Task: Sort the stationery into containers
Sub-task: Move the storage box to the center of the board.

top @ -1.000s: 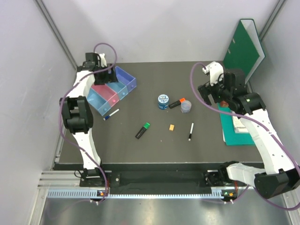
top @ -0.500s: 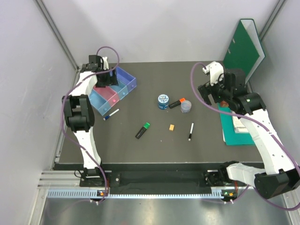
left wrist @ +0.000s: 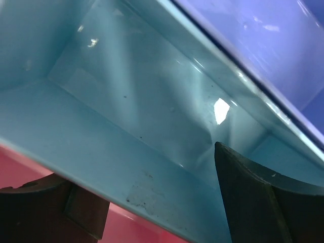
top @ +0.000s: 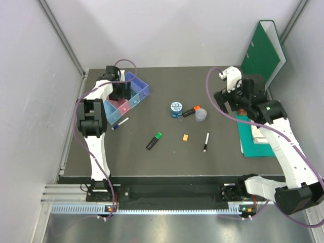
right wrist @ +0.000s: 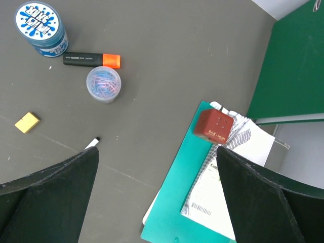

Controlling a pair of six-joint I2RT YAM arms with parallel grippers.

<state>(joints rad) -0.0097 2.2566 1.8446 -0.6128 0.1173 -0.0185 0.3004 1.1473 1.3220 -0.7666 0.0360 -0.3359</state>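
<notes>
The row of joined trays (top: 142, 90) lies at the back left. My left gripper (top: 121, 92) is down in it, open. In the left wrist view (left wrist: 142, 167) one finger is in the pink tray (left wrist: 30, 162) and the other in the light blue tray (left wrist: 126, 101), astride their shared wall, with the purple tray (left wrist: 263, 45) beyond. My right gripper (top: 224, 104) (right wrist: 157, 152) hangs open and empty, high at the right. On the mat lie a blue tin (top: 176, 109) (right wrist: 40, 25), an orange-capped highlighter (top: 191, 111) (right wrist: 91, 59), a grey-lilac pot (top: 201, 115) (right wrist: 103, 84), an orange eraser (top: 186, 137) (right wrist: 27, 122), a pen (top: 206, 142) (right wrist: 92, 144), a green-capped highlighter (top: 154, 140) and a second pen (top: 120, 124).
A green ring binder (top: 263, 50) (right wrist: 298, 61) leans against the back right wall. A teal flat tray (top: 248, 144) (right wrist: 187, 187) at the right edge holds papers (right wrist: 238, 172) and a red cube (right wrist: 213, 125). Grey walls close both sides.
My left gripper has come down to the tray row and now sits over its middle trays. The row seems nudged slightly right. The right arm has not moved.
</notes>
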